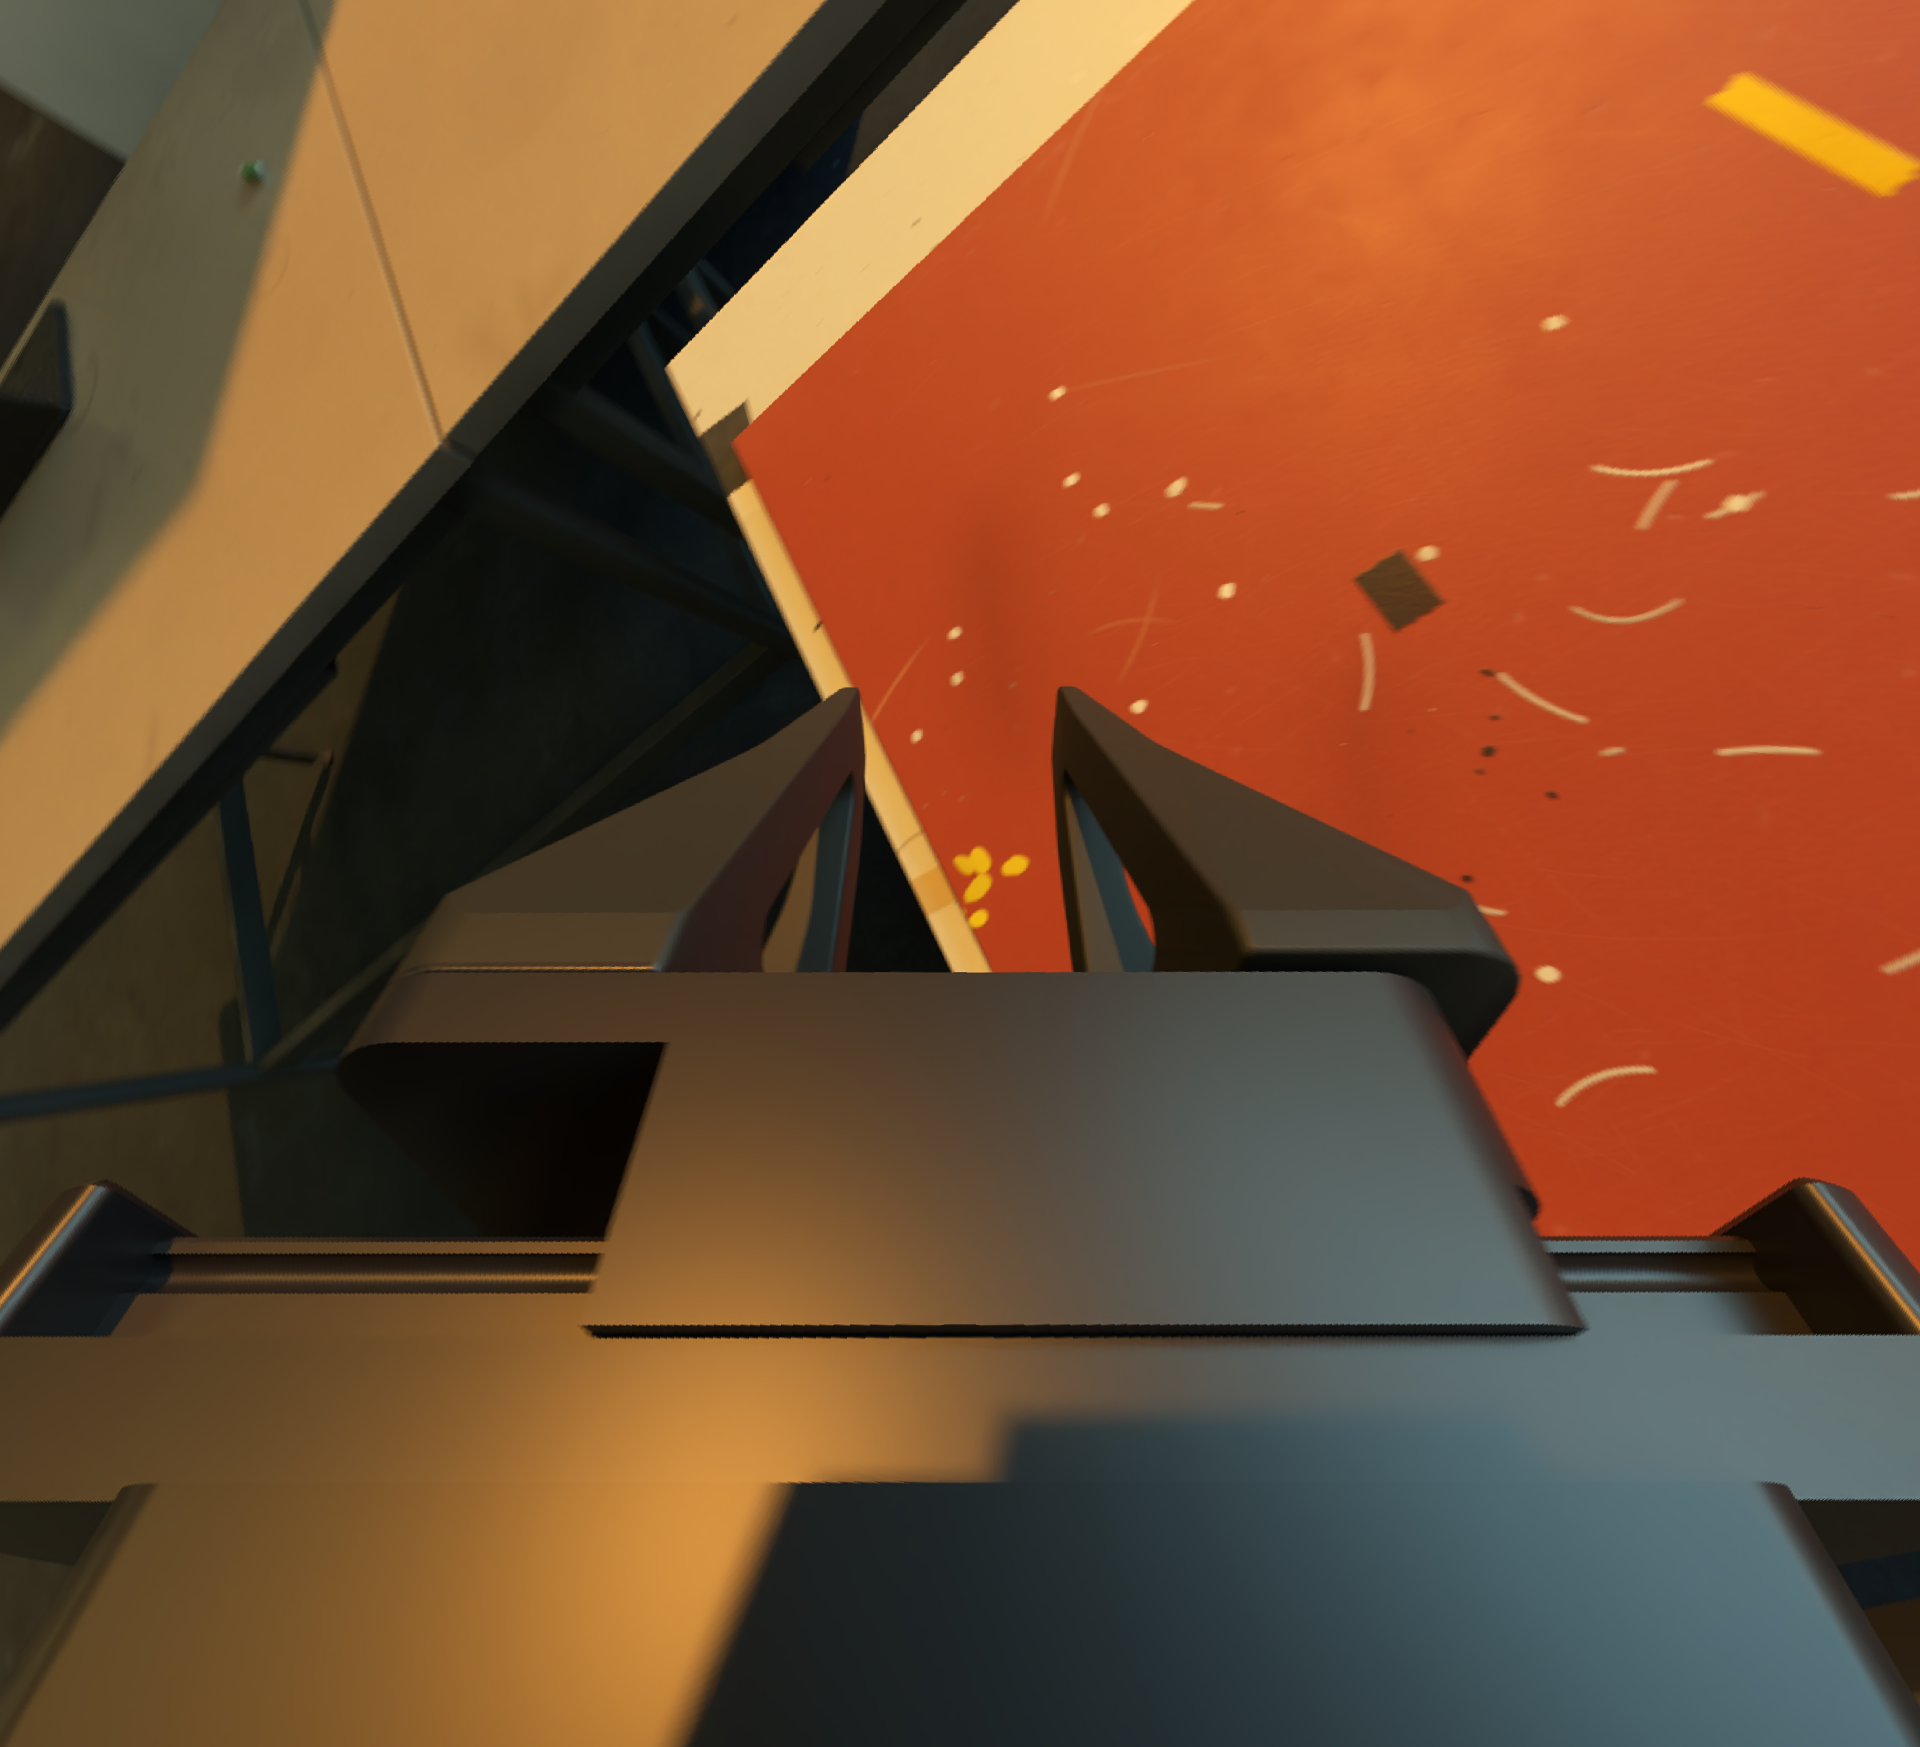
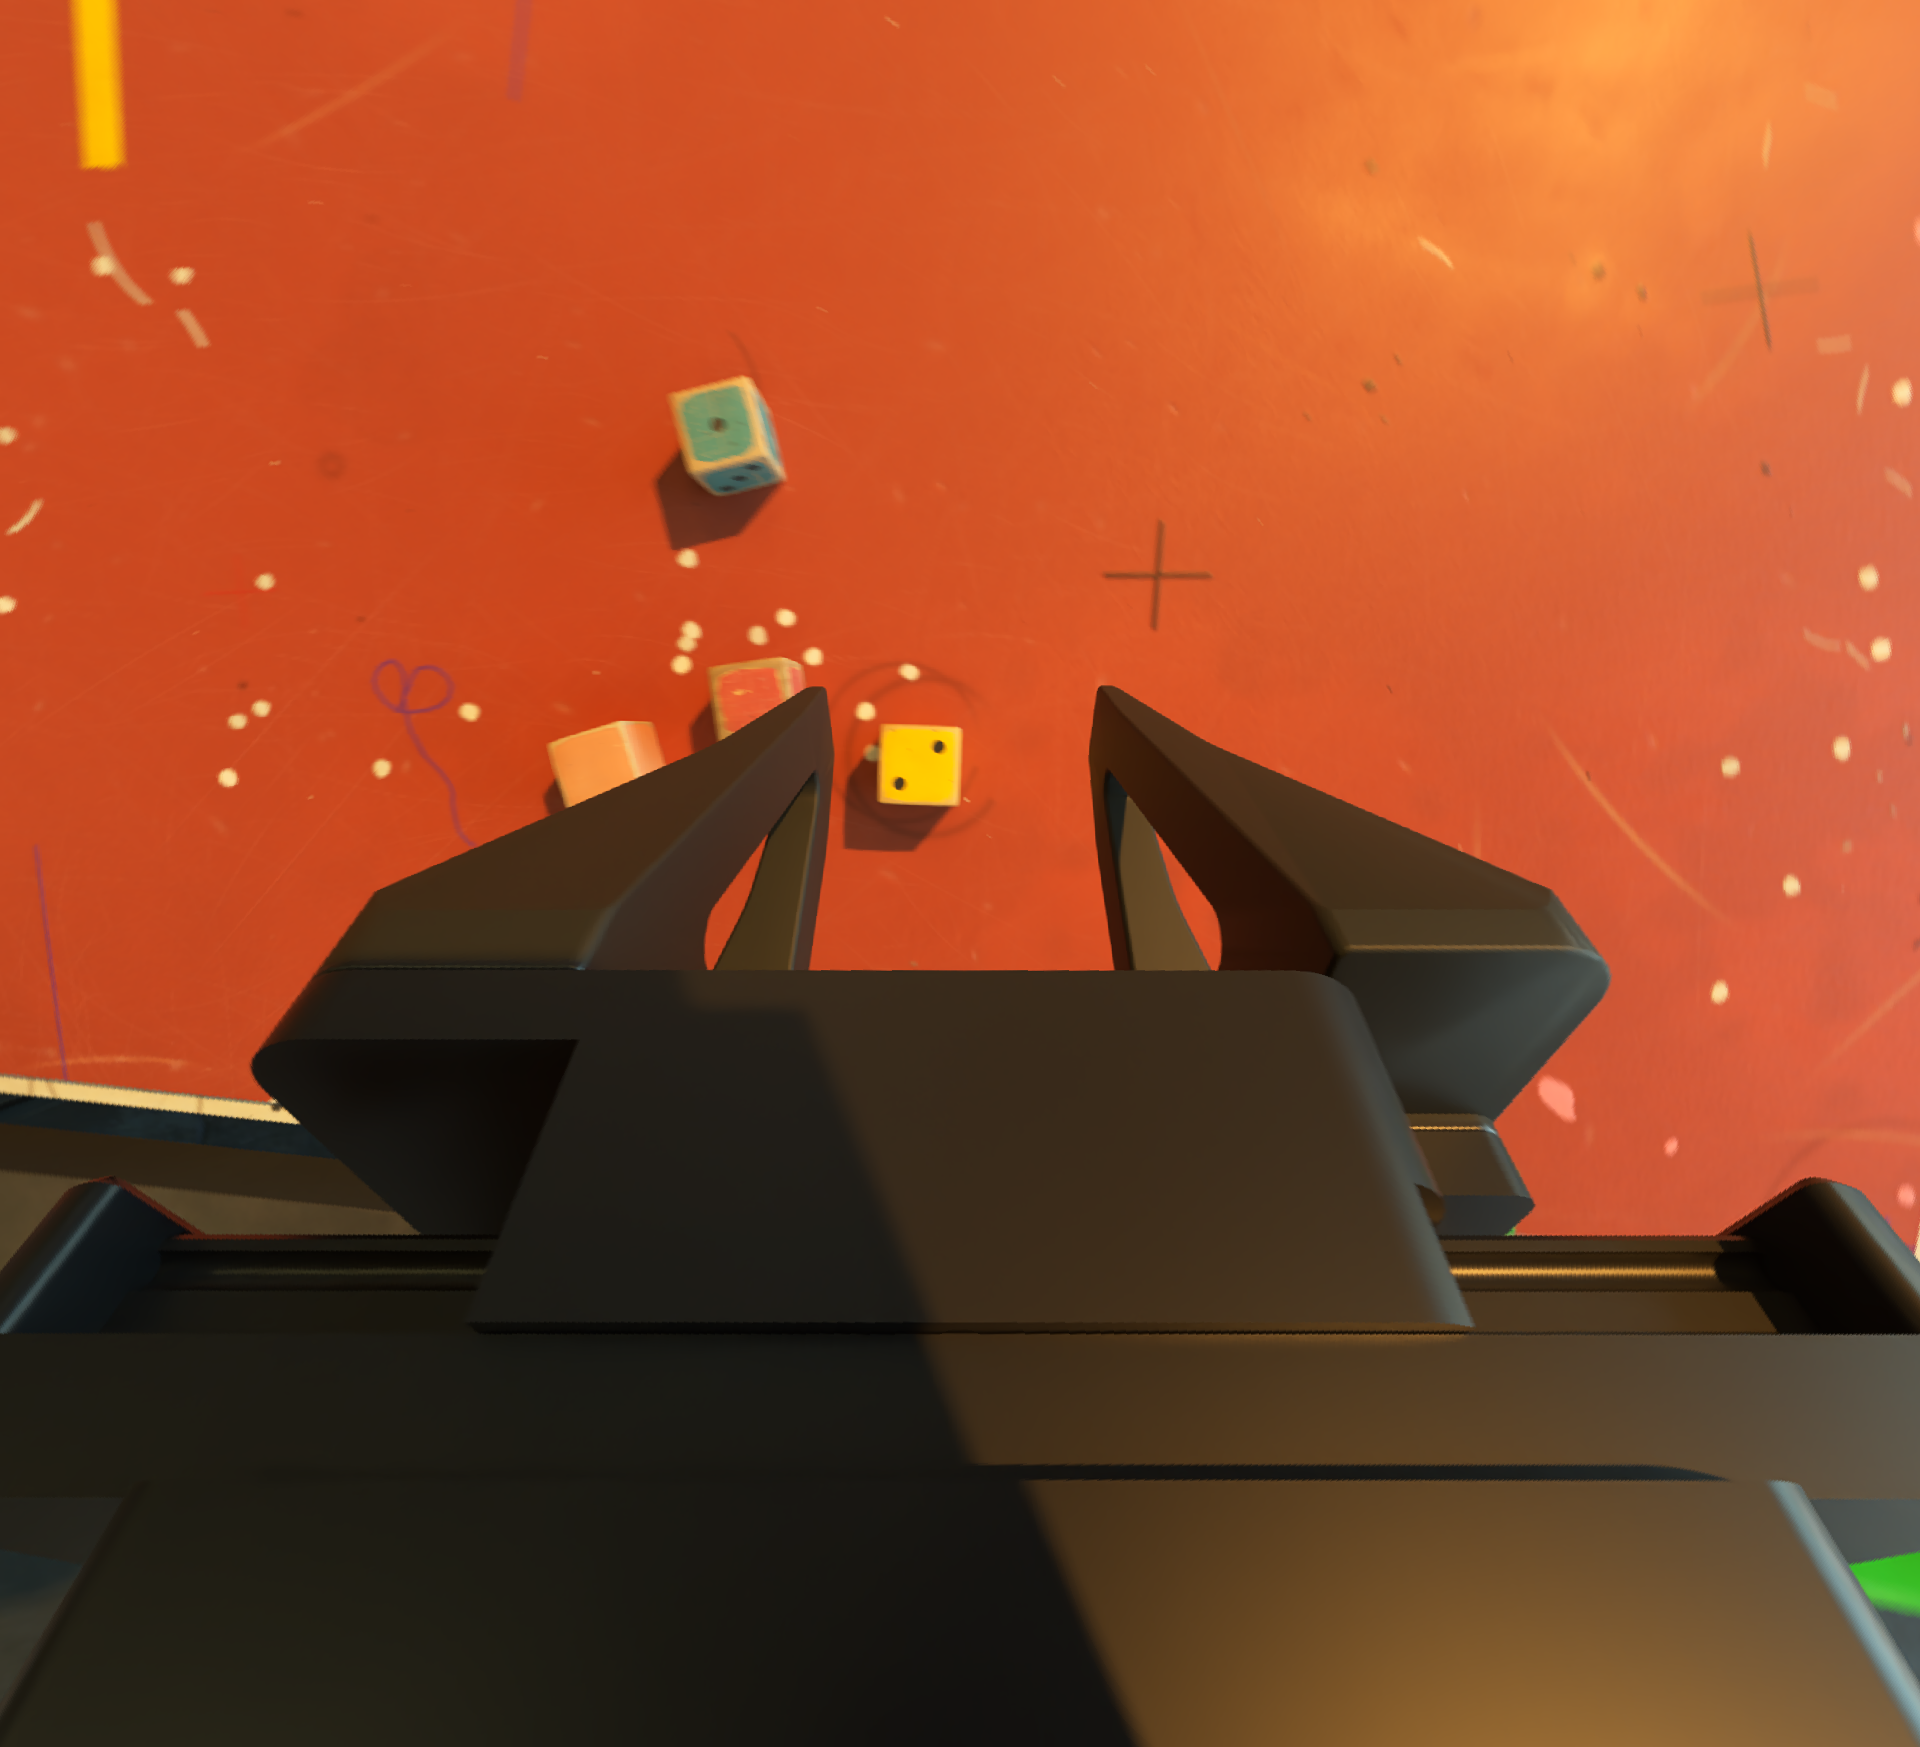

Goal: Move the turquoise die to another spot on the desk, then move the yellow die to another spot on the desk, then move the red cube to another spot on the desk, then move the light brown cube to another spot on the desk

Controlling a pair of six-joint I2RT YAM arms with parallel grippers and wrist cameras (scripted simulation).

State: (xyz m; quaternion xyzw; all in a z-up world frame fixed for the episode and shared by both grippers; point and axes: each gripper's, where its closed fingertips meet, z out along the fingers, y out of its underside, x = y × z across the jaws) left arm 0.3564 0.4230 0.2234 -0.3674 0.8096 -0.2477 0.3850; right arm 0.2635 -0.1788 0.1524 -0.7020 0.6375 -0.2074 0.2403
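In the right wrist view, the turquoise die point(image 2: 725, 434) sits on the red desk top point(image 2: 1247, 139), farthest from me. The yellow die point(image 2: 918, 765) lies below my open, empty right gripper point(image 2: 959, 700), just inside its left finger. The red cube point(image 2: 750, 694) and the light brown cube point(image 2: 603, 758) lie side by side to the left, partly hidden by that finger. My left gripper point(image 1: 956, 702) is open and empty, high above the desk's left edge point(image 1: 883, 783). No dice or cubes show in the left wrist view.
A yellow tape strip point(image 2: 97, 61) lies on the desk at far left, also in the left wrist view point(image 1: 1813, 134). A small dark patch point(image 1: 1398, 590) marks the desk. A beige floor point(image 1: 312, 243) and dark frame point(image 1: 520, 658) lie beyond the desk edge.
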